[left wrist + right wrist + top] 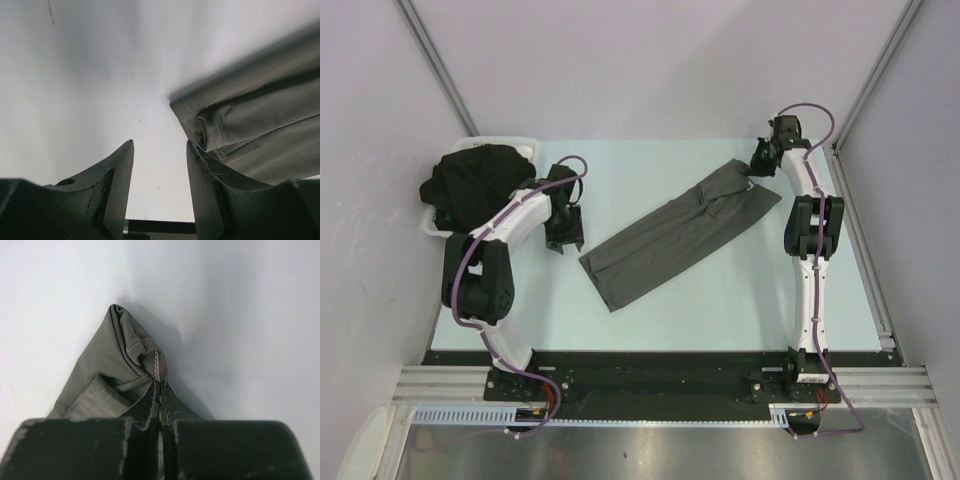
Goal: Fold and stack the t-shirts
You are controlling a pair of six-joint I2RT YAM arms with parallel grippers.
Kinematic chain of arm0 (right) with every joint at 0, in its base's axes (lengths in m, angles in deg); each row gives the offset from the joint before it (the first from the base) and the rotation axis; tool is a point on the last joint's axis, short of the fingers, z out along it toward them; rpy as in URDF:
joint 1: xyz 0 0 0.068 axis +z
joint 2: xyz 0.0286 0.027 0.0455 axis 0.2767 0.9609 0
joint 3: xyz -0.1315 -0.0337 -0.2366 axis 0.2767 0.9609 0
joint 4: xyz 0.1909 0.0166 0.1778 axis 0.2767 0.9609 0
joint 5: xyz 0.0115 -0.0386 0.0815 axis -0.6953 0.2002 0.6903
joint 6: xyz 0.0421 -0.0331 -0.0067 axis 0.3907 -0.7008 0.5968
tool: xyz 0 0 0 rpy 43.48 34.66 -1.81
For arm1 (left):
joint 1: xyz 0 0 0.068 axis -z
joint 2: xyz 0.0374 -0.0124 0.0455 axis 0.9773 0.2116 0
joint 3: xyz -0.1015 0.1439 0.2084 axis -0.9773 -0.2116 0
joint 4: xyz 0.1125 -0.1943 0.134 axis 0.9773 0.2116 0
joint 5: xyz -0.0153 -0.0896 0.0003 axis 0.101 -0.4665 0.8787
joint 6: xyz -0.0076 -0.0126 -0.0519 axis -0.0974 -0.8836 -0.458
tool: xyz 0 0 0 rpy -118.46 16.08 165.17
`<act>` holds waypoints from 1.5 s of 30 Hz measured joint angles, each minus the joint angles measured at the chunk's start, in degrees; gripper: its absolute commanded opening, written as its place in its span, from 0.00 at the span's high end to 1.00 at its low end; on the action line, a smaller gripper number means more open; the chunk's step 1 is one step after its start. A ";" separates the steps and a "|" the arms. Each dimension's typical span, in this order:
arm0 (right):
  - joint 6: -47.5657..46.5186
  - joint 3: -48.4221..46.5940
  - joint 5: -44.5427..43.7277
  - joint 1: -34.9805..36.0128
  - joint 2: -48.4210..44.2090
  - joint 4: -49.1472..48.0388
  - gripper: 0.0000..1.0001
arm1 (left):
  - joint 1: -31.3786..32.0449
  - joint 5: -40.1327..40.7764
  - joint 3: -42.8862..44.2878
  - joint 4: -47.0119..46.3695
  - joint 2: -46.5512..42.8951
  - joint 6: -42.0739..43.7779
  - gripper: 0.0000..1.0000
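The charcoal grey t-shirt (680, 235) lies as a long narrow band well to the right of the white tray (430, 228). By my judgement its sides are folded in, but the crosswise folds and the stacking are not yet done. The heap of black t-shirts (480, 180) sits crumpled in that tray, none folded. Between tray and grey shirt the left gripper (563, 240) has its jaws spread and empty beside the hem, while the right gripper (760, 160), farthest from the tray, is pressed together, pinching the shirt's far corner.
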 measured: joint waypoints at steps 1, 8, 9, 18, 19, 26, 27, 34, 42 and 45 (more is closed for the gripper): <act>0.31 -0.28 0.11 0.11 0.17 -1.07 1.00 | 0.11 0.00 -0.15 -0.13 0.00 -0.07 0.48; 1.38 -0.72 0.81 0.81 0.70 -4.59 0.81 | 1.64 -1.09 -0.42 -2.12 0.02 -0.13 0.48; 1.31 -0.72 0.81 0.85 0.70 -4.76 0.80 | 1.81 -1.38 -0.46 -2.60 0.07 -0.15 0.47; -0.07 0.26 0.55 -0.11 -1.42 -4.46 0.76 | 3.17 -3.17 -1.51 -6.84 2.62 -0.15 0.47; -0.28 1.20 0.57 -0.42 -2.73 -4.17 0.76 | 3.26 -3.45 -1.99 -7.19 2.82 -0.15 0.47; -2.01 13.57 1.22 -1.75 -19.12 -2.99 0.86 | 3.52 -4.48 -3.61 -8.76 4.39 -0.09 0.50; -2.19 15.41 1.60 -1.75 -21.75 -3.28 0.87 | 3.52 -4.50 -3.63 -9.01 4.42 -0.07 0.50; -2.32 28.28 3.87 -0.98 -35.74 -4.50 0.87 | 3.58 -4.48 -3.63 -10.21 5.07 0.13 0.52; -2.64 32.59 4.70 -0.72 -38.38 -2.75 0.87 | 3.58 -4.50 -4.13 -11.37 6.54 0.61 0.52; -2.62 32.59 5.05 -0.72 -38.53 -1.88 0.89 | 3.58 -4.72 -4.83 -12.07 6.84 0.59 0.58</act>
